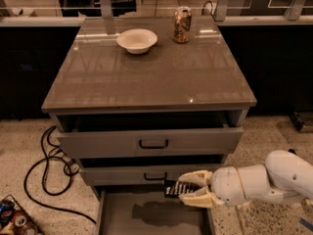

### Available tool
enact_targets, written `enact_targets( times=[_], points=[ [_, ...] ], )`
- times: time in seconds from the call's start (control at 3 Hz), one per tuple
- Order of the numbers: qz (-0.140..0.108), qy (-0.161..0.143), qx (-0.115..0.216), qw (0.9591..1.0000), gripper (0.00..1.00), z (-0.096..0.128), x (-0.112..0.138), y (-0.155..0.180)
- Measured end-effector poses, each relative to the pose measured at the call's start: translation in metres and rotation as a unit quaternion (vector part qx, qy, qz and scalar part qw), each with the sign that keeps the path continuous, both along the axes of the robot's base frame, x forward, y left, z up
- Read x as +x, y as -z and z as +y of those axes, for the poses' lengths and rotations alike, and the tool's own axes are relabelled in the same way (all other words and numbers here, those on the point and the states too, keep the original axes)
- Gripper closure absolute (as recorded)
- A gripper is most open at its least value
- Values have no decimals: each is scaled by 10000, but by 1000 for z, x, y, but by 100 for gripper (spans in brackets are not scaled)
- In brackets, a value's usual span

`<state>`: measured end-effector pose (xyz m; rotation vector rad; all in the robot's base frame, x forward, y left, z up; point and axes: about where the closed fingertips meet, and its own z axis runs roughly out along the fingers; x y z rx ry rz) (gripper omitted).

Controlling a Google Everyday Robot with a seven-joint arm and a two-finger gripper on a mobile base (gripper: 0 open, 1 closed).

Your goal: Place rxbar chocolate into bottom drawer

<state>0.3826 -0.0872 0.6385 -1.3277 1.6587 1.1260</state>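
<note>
My gripper (185, 189) reaches in from the right, low in front of the cabinet, its cream fingers (194, 177) shut on the rxbar chocolate (174, 188), a flat black bar with white lettering. The bar hangs over the back right part of the bottom drawer (122, 216), which is pulled out and shows a plain grey floor. The bar's shadow lies on that floor below it. The bar sits just under the middle drawer's black handle (154, 177).
A white bowl (137, 39) and a brown drink can (182, 24) stand at the back of the cabinet top (146, 77). The top drawer (151, 142) stands slightly open. Black cables (49, 165) lie on the speckled floor at the left, with small clutter (12, 219) at the bottom left.
</note>
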Motion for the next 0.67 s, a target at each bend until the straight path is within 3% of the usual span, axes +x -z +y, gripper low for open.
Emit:
enact_targets(
  times=[0.33,0.67],
  points=[
    [1,-108,-32,9999,100,7,-16,52],
    [38,10,-173,9998,100,21,-31,102]
  ],
)
